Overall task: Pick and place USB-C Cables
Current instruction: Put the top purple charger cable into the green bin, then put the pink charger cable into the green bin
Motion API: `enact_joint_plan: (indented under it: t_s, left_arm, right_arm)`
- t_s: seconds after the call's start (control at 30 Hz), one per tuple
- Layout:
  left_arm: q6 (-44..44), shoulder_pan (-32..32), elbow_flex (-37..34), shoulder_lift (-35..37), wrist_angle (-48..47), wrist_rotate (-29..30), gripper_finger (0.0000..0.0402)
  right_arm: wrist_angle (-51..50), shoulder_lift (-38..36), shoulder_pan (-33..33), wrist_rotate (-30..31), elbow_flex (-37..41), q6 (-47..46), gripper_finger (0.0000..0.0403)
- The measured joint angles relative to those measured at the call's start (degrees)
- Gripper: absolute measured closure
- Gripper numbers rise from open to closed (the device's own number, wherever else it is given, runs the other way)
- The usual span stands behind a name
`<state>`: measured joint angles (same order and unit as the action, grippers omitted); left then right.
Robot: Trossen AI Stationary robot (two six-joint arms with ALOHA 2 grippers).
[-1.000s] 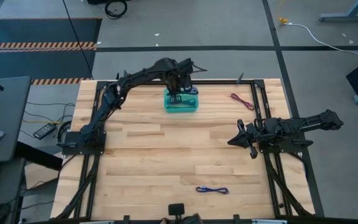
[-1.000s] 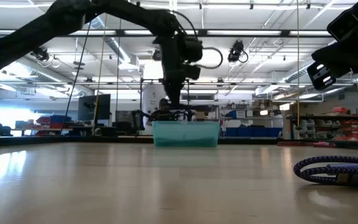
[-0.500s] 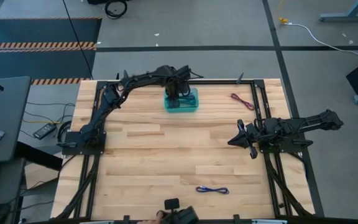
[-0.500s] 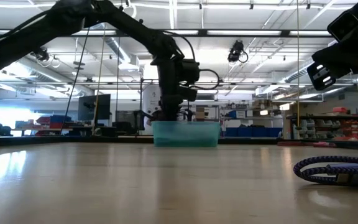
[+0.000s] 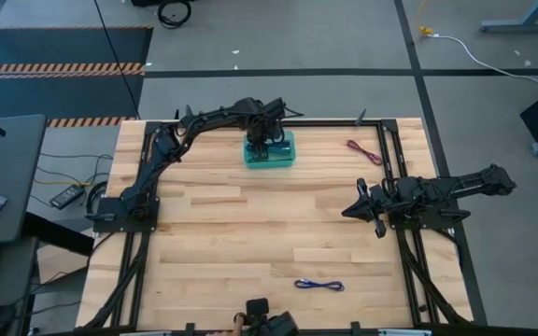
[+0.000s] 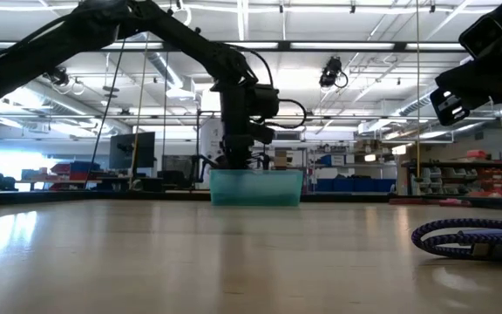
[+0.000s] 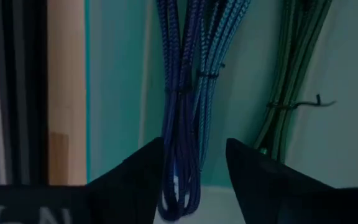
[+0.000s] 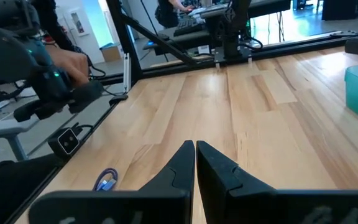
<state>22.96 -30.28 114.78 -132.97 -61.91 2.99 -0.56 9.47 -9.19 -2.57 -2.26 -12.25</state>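
The teal tray (image 5: 288,160) stands at the table's far middle and also shows in the low view (image 6: 256,187). My left gripper (image 7: 194,146) reaches down into it, open. A dark blue-purple cable bundle (image 7: 180,93) lies between its fingers, with a teal bundle (image 7: 219,56) and a green bundle (image 7: 291,93) beside it on the tray floor. A maroon cable (image 5: 363,151) lies at the far right. A second blue-purple cable (image 5: 319,285) lies near the front edge. My right gripper (image 8: 195,149) is shut and empty at the table's right. My left gripper points down into the tray, its fingers (image 7: 138,171) on either side of the dark blue-purple bundle's end (image 7: 179,186). The bundle lies on the tray floor. I cannot tell whether the fingers touch it.
Black frame rails run along the table's left and right sides (image 5: 395,149). A dark device with a person's hand (image 5: 267,322) is at the near edge. A person sits beyond the table in the right wrist view (image 8: 36,68). Bare wood lies mid-table.
My left gripper has gone down from above the tray into it. The tray has slid a little toward the table's left edge. My right arm has kept still.
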Motion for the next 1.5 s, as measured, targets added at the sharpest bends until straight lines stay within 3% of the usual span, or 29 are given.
enact_joint_plan:
  t_s: [0.13,0.33,0.5,0.8,1.07,1.27,1.5]
  left_arm:
    - [0.21,0.9,2.63,1.03,-1.92,3.01,0.0218]
    - [-2.56,2.75,8.74,4.9,-7.2,2.04,0.022]
    - [-6.88,6.3,6.24,11.15,-2.38,-13.49,0.0221]
    - [-10.6,14.24,-12.29,21.1,17.5,-13.98,0.0221]
    - [-15.86,18.45,-36.71,33.68,46.08,-12.05,0.0232]
    - [-19.23,22.23,-52.78,41.29,64.35,-7.17,0.0235]
    - [-21.45,26.74,-64.63,46.84,75.75,-4.0,0.0235]
  right_arm:
    - [0.02,0.0,0.0,1.58,0.0,0.0,0.038]
    - [-0.28,0.0,0.0,7.51,0.0,0.0,0.038]
    - [-0.4,0.17,0.06,12.6,0.0,0.56,0.038]
    - [-1.8,5.3,4.65,17.68,-3.16,2.15,0.038]
    - [-4.98,19.52,13.68,17.37,-14.07,4.45,0.038]
    - [-17.81,34.05,22.55,14.53,-26.51,4.26,0.038]
    - [-35.57,49.65,35.44,12.66,-41.92,6.2,0.038]
